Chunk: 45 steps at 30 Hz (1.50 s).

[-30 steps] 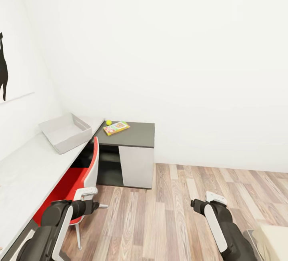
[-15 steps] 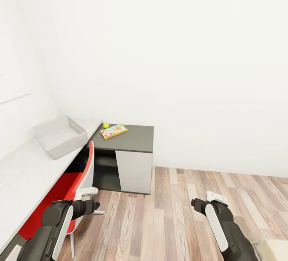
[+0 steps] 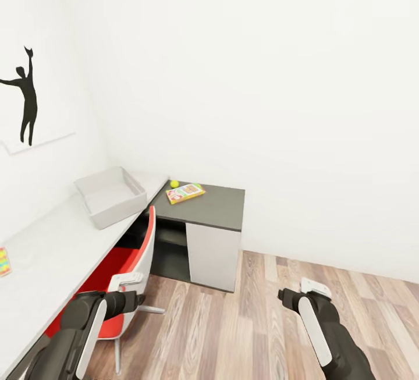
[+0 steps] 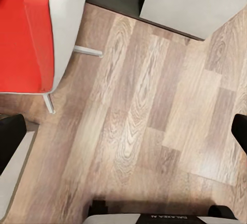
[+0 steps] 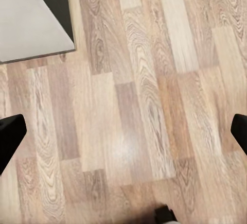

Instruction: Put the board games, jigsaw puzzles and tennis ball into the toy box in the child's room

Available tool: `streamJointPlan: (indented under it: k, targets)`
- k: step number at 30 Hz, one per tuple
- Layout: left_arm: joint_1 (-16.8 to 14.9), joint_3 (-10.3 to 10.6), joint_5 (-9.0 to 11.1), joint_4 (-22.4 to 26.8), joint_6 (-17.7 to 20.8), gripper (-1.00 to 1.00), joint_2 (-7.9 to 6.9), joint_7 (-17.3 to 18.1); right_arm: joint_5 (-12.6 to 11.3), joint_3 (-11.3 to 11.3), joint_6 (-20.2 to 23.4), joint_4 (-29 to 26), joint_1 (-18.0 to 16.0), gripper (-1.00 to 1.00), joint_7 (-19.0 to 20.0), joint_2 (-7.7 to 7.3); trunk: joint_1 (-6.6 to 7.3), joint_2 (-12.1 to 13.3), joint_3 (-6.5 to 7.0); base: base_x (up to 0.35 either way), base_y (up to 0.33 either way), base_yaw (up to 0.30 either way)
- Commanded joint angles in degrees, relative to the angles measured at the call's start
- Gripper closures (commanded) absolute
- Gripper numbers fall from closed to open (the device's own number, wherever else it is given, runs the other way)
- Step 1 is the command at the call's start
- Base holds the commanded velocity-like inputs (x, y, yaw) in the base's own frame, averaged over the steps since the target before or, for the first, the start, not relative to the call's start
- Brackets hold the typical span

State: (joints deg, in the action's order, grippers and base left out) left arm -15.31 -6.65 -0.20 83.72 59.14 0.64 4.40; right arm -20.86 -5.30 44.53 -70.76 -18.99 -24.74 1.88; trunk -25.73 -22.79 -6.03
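The grey toy box stands on the pale grey table along the left wall. Past it, the yellow-green tennis ball and one board game with bright print lie on the dark cabinet top in the corner. A jigsaw puzzle shows as a colourful sliver at the table's left edge. My left gripper and right gripper both hang open and empty over the wood floor, well short of the toys.
A red and white chair is tucked under the table, close beside my left arm. The cabinet's white door faces me. A black silhouette picture hangs on the left wall. Wood floor lies between me and the cabinet.
The whole view has swung left, so the camera moved: the silhouette picture and the puzzle's edge have come into view. Both arms keep the same pose, grippers still open.
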Motion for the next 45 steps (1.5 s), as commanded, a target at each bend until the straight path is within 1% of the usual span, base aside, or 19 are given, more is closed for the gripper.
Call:
streamJointPlan:
  k: [1,13,17,19,20,22,23,25,26,28,29,31,32,33,35,37,41,44,45]
  targets:
    - [-0.07,-0.14,-0.07,0.04,0.27,-1.0,0.08,0.34,-0.62,-0.07,0.11,-0.08,-0.05,-1.0,-0.47,0.02,-0.05,-0.13,-0.13,0.158,-0.058,0.151]
    - [0.26,0.33,-0.07,1.25,0.64,-1.0,-0.04,0.36,0.1,0.73,-0.48,-2.55,0.08,-1.0,-0.49,-0.09,-0.05,-0.13,-0.13,0.116,-0.065,0.017]
    - [0.34,-0.32,0.12,2.1,0.86,-1.0,-0.43,0.58,-0.19,0.79,0.48,-8.0,0.63,-1.0,-0.49,-0.11,-0.05,-0.13,-0.14,0.009,-0.005,0.0]
    - [0.36,-1.92,0.35,2.34,0.86,-1.0,-0.6,0.96,-0.47,0.8,2.83,-13.18,0.68,-1.0,-0.44,-0.07,-0.05,-0.13,-0.14,0.003,-0.002,0.0]
    - [0.36,-2.59,0.39,2.37,0.86,-1.0,-0.64,1.19,-0.51,0.81,3.76,-14.18,0.68,-1.0,-0.42,-0.07,-0.05,-0.13,-0.14,0.002,-0.001,0.0]
    - [0.37,-5.83,0.53,2.45,0.86,-1.0,-0.99,3.69,-0.66,0.81,7.31,-16.55,0.68,-1.0,-0.28,0.0,-0.05,-0.13,-0.14,0.001,0.0,0.0]
    - [0.37,-6.62,0.55,2.46,0.86,-1.0,-1.25,4.88,-0.68,0.81,7.91,-16.88,0.69,-1.0,-0.25,0.01,-0.05,-0.13,-0.14,0.0,0.0,0.0]
    - [0.37,-8.73,0.61,2.48,0.86,-1.0,-2.54,10.32,-0.72,0.81,9.1,-17.52,0.68,-1.0,-0.2,0.03,-0.05,-0.13,-0.14,0.0,0.0,0.0]
    - [0.37,-10.06,0.69,2.49,0.86,-1.0,-4.0,15.69,-0.74,0.81,9.62,-17.76,0.68,-1.0,-0.17,0.04,-0.05,-0.13,-0.14,0.0,0.0,0.0]
    - [0.37,-13.18,1.27,2.38,0.86,-1.0,-7.76,29.68,-0.78,0.86,10.5,-18.03,0.67,-1.0,-0.11,0.08,-0.05,-0.13,-0.14,0.0,0.0,0.0]
    - [0.37,-14.05,1.41,2.32,0.86,-1.0,-8.72,33.56,-0.81,0.86,10.67,-18.06,0.68,-1.0,-0.1,0.11,-0.05,-0.13,-0.14,0.0,0.0,0.0]
    - [0.37,-17.6,1.49,1.83,0.86,-1.0,-12.19,48.84,-1.25,1.08,11.23,-18.14,0.66,-1.0,-0.1,0.48,-0.05,-0.13,-0.14,0.002,0.0,0.0]
    - [0.37,-18.44,1.48,1.68,0.86,-1.0,-12.92,52.2,-1.41,1.22,11.36,-18.15,0.67,-1.0,-0.11,0.69,-0.05,-0.13,-0.14,0.014,0.0,0.0]
    - [0.37,-19.99,1.44,1.42,0.86,-1.0,-14.15,57.98,-1.69,1.48,11.75,-18.14,0.67,-1.0,-0.12,1.1,-0.05,-0.13,-0.14,0.038,0.0,0.0]
    - [0.37,-21.88,1.44,1.15,0.86,-1.0,-15.35,63.69,-1.92,1.9,12.36,-18.1,0.47,-1.0,-0.13,1.81,-0.05,-0.13,-0.14,0.036,0.0,0.0]
    - [0.37,-24.6,1.55,0.96,0.66,-1.0,-16.04,67.32,-2.02,2.8,12.86,-18.01,0.3,-1.0,-0.11,3.21,-0.05,-0.13,-0.14,0.016,0.0,0.0]
    - [0.37,-28.91,1.56,0.83,0.4,-1.0,-16.41,68.93,-2.1,4.52,13.72,-18.2,0.14,-1.0,0.06,4.36,-0.05,-0.13,-0.14,0.006,0.0,0.0]
    - [0.37,-31.43,1.77,0.77,0.33,-1.0,-16.32,69.44,-2.23,6.53,15.31,-19.0,0.01,-1.0,0.34,5.23,-0.05,-0.13,-0.14,0.002,0.0,0.0]
    - [0.37,-31.71,1.79,0.77,0.32,-1.0,-16.28,69.43,-2.38,6.88,15.42,-19.01,-0.01,-1.0,0.42,5.44,-0.05,-0.13,-0.14,0.0,0.0,0.0]
